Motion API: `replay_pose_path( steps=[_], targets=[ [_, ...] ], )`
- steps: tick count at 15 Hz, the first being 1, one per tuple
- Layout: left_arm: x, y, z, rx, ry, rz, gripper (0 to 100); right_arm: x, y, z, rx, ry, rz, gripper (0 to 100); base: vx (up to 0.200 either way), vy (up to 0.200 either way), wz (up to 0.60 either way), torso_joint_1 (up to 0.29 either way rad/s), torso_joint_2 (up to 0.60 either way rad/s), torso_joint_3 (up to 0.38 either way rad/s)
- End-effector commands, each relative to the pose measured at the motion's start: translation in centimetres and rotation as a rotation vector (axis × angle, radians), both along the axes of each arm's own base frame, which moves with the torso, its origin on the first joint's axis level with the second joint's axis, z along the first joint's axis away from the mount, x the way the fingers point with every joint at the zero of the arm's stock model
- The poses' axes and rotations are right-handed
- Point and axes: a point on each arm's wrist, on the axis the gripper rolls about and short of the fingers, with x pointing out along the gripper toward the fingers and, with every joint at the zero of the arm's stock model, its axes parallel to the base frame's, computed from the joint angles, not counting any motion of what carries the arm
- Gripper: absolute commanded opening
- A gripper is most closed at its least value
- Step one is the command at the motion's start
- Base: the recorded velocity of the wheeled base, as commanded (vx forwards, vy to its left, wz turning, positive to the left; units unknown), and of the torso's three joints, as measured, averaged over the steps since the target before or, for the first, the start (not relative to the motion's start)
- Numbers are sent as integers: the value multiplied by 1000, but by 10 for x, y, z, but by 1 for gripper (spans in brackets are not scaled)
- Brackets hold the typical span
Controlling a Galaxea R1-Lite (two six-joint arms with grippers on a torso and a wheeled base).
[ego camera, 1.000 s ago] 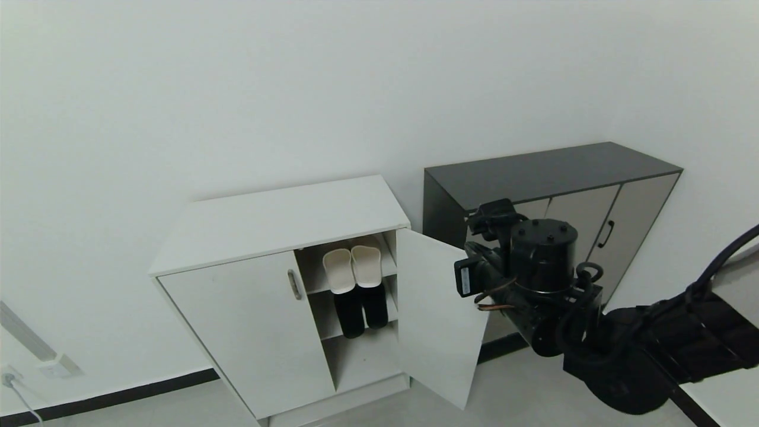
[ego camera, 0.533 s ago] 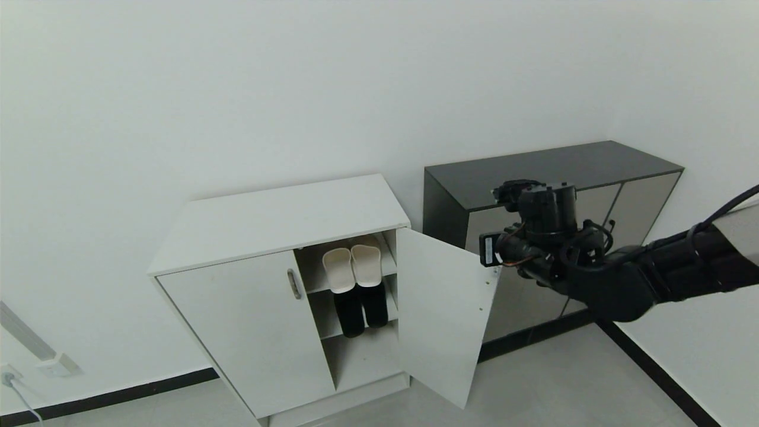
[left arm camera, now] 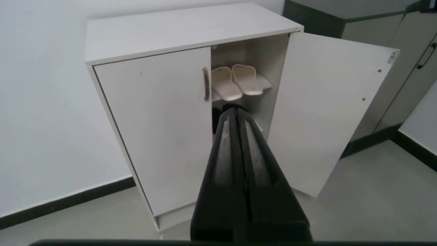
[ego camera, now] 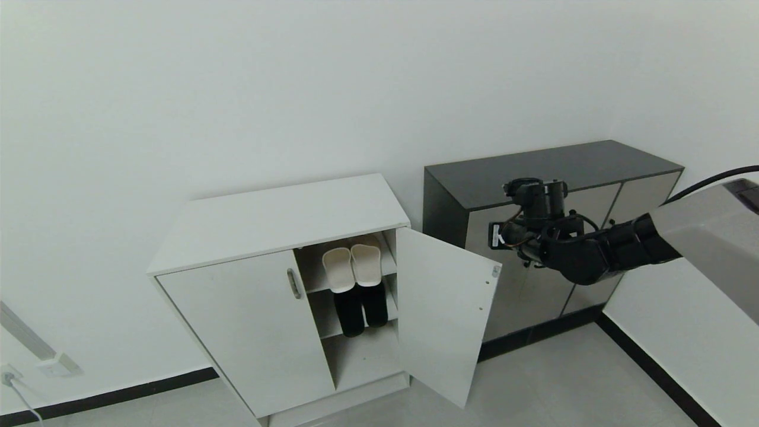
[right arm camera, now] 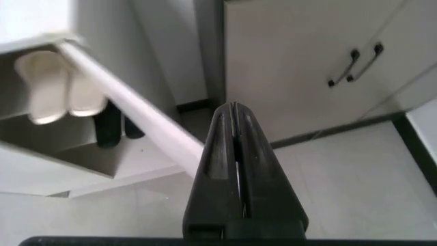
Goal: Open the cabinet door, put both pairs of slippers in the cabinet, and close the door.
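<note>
No writing I can read, the label on my right arm is too small. Both pairs of slippers are in the white cabinet: white pair on the upper shelf, black pair just below, four slippers total. Two doors: left door shut, right door swung open. Right gripper is pressed together, empty, near the open door's free edge. Left gripper is pressed together too, empty, facing the cabinet front, well apart
</note>
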Motion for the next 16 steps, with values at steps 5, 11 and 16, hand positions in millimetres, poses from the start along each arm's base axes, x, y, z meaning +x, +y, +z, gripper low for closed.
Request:
replay_pose_path(
  steps=[5, 11, 16],
  targets=[
    [0, 0, 0, 0, 2, 0, 0, 16, 1, -38, -16, 63, -12, 0, 0, 0, 0, 0, 0, 0],
    [0, 0, 0, 0, 2, 0, 0, 22, 3, -54, -24, 86, -13, 0, 0, 0, 0, 0, 0, 0],
    [0, 0, 0, 0, 2, 0, 0, 20, 6, -55, -26, 90, -8, 0, 0, 0, 0, 0, 0, 0]
  ],
)
